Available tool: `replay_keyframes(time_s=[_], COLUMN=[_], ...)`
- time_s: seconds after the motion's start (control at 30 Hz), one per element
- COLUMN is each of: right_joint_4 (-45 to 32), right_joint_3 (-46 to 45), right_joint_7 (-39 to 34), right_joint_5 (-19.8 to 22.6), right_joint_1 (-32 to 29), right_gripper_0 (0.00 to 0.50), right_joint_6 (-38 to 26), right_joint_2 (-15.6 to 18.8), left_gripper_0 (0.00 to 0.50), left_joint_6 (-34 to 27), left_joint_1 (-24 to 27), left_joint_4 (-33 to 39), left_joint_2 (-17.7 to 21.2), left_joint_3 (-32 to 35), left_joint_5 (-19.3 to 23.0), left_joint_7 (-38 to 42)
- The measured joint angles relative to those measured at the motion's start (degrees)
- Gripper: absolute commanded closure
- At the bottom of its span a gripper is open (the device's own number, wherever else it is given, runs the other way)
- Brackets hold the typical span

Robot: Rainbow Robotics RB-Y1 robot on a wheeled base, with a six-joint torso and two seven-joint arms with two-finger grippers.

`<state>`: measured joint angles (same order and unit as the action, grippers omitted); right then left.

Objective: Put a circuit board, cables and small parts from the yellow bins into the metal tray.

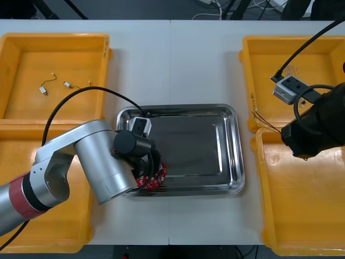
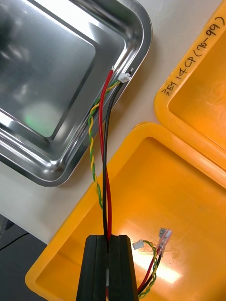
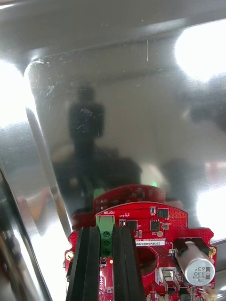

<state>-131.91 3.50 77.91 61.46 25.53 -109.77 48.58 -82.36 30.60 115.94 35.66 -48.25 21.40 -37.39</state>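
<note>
Near-left corner of metal tray (image 1: 237,151): left gripper (image 3: 106,231) pinching round red circuit board (image 3: 157,235) at green connector, low over shiny floor; touching or not, cannot tell.
Above near right yellow bin (image 2: 70,235): right gripper (image 2: 108,237) clamped on red and yellow cable (image 2: 106,141), white plug end reaching tray rim.
Cable's other end hanging beside fingers.
Far left yellow bin (image 1: 54,39): small metal parts (image 1: 43,90) on floor.

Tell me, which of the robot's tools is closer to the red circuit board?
Left. The left tool grips the red circuit board at the left end of the metal tray. The right tool is beyond the tray's other side, over a yellow bin, gripping a cable.
</note>
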Motion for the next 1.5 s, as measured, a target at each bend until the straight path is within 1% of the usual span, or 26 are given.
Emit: replay_keyframes(time_s=[0.23, 0.27, 0.3, 0.33, 0.37, 0.4, 0.43, 0.47, 0.7, 1.0, 1.07, 1.17, 1.37, 1.5], right_joint_4=[0.00, 0.00, 0.00, 0.00, 0.00, 0.00, 0.00, 0.00, 0.00, 0.00, 0.00, -0.01, -0.02, -0.02], right_joint_3=[0.00, 0.00, 0.00, 0.00, 0.00, 0.00, 0.00, 0.00, 0.00, 0.00, 0.00, 0.09, 3.66, 7.63], right_joint_7=[0.00, 0.00, 0.00, 0.00, 0.00, 0.00, 0.00, 0.00, 0.00, 0.00, 0.00, 0.00, 0.00, 0.00], right_joint_5=[0.00, 0.00, 0.00, 0.00, 0.00, 0.00, 0.00, 0.00, 0.00, 0.03, 0.05, 0.13, 0.08, -0.16], right_joint_1=[0.00, 0.00, 0.00, 0.00, 0.00, 0.00, 0.00, 0.00, 0.00, 0.01, 0.02, 0.19, 2.12, 4.25], right_gripper_0=[0.500, 0.500, 0.500, 0.500, 0.500, 0.500, 0.500, 0.500, 0.500, 0.500, 0.500, 0.500, 0.500, 0.500], right_joint_6=[0.00, 0.00, 0.00, 0.00, 0.00, 0.00, 0.00, 0.00, 0.00, 0.00, 0.00, 0.00, 0.00, 0.00], right_joint_2=[0.00, 0.00, 0.00, 0.00, 0.00, 0.00, 0.00, 0.00, 0.00, 0.00, 0.00, -0.04, -0.52, -2.17], left_gripper_0=[0.493, 0.464, 0.408, 0.363, 0.236, 0.165, 0.107, 0.004, 0.000, 0.000, 0.000, 0.000, 0.000, 0.000], left_joint_6=[0.10, 0.22, 0.41, 0.62, 0.75, 0.82, 0.95, 1.10, 2.62, 2.74, 2.73, 2.22, -2.59, -5.15], left_joint_1=[0.00, 0.00, 0.00, 0.00, 0.00, 0.00, 0.00, 0.00, 0.00, 0.01, 0.13, 0.77, 3.34, 4.56], left_joint_4=[-0.02, -0.02, -0.03, -0.03, -0.04, -0.04, -0.04, -0.04, -0.06, -0.06, -0.06, -0.06, 0.01, 0.80], left_joint_2=[0.00, 0.00, 0.00, 0.00, 0.00, 0.00, 0.00, 0.00, 0.00, 0.00, 0.01, 0.02, 0.11, 1.00], left_joint_3=[-0.10, -0.11, -0.12, -0.16, -0.18, -0.18, -0.20, -0.23, -1.23, -1.58, -1.23, 0.40, 5.40, 8.07], left_joint_5=[-0.06, -0.07, -0.07, -0.09, -0.10, -0.13, -0.20, -0.34, -2.47, -2.46, -1.45, 1.80, 7.74, 11.11], left_joint_7=[0.00, 0.00, 0.00, 0.00, 0.00, 0.00, 0.00, 0.00, 0.00, 0.06, 0.06, 0.06, 0.06, 0.05])
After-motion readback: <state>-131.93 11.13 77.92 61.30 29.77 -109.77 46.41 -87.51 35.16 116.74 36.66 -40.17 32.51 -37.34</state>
